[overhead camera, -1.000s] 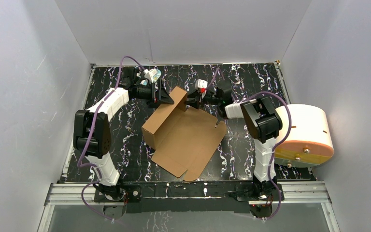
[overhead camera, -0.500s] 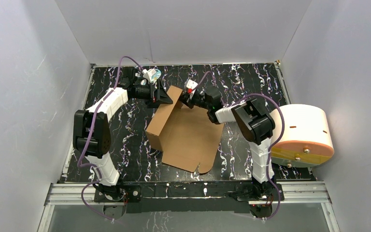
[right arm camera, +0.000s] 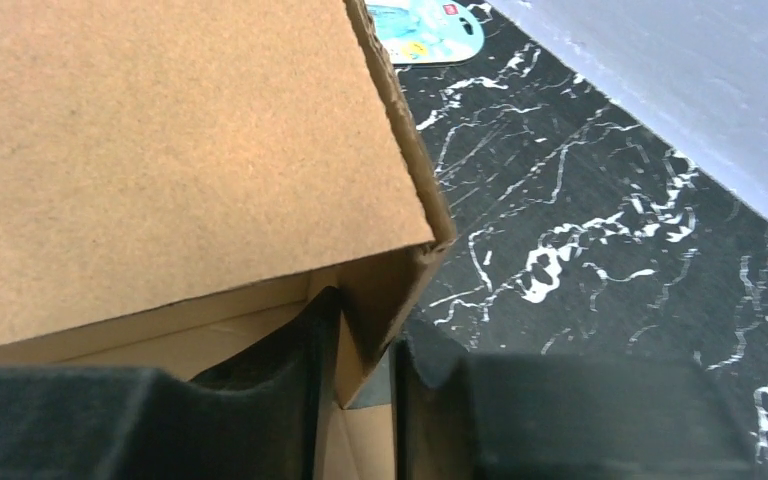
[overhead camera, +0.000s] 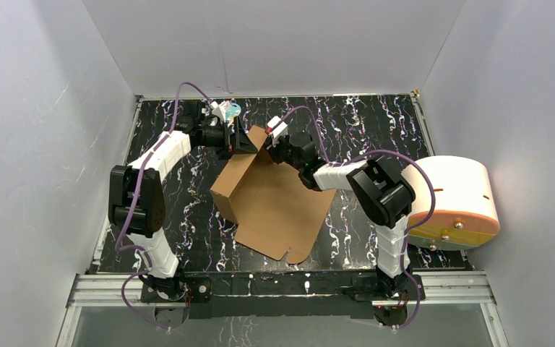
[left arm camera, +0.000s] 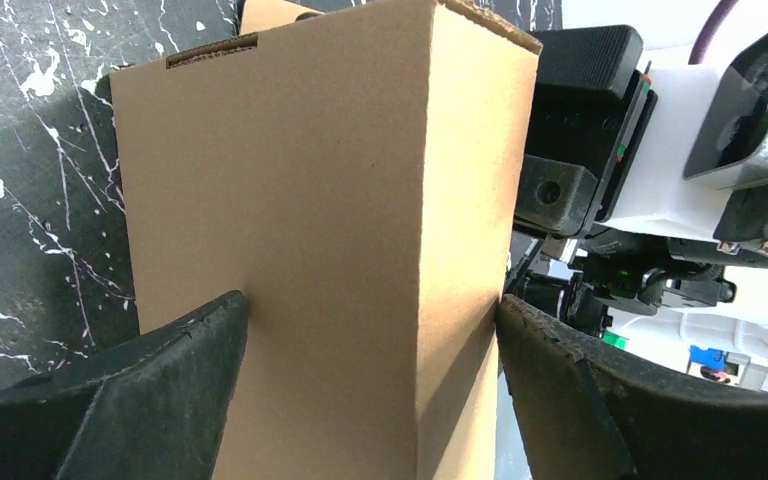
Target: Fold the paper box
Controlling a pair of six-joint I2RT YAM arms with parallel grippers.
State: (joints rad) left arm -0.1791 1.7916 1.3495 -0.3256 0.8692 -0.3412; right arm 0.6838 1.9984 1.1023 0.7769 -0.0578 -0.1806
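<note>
The paper box (overhead camera: 274,206) is a brown cardboard sheet lying at mid table with its far-left wall folded upright. My left gripper (overhead camera: 244,144) stands at that wall's far end. In the left wrist view its jaws are spread wide, and both fingers press the sides of the box's (left arm camera: 310,180) raised corner, with the left gripper (left arm camera: 368,310) straddling it. My right gripper (overhead camera: 273,148) reaches in from the right to the same far corner. In the right wrist view the right gripper (right arm camera: 365,340) is nearly closed, with a corner flap of the box (right arm camera: 160,150) pinched between its fingers.
A cream cylinder with an orange base (overhead camera: 452,202) lies at the right edge of the table. A small white-and-blue oval item (overhead camera: 230,110) (right arm camera: 425,30) lies near the back wall, behind the left gripper. White walls enclose the black marbled table (overhead camera: 376,123).
My right gripper has swung left toward the box's far corner and narrowed onto a flap. The cardboard sheet has shifted and turned a little to the left. The left gripper has stayed put.
</note>
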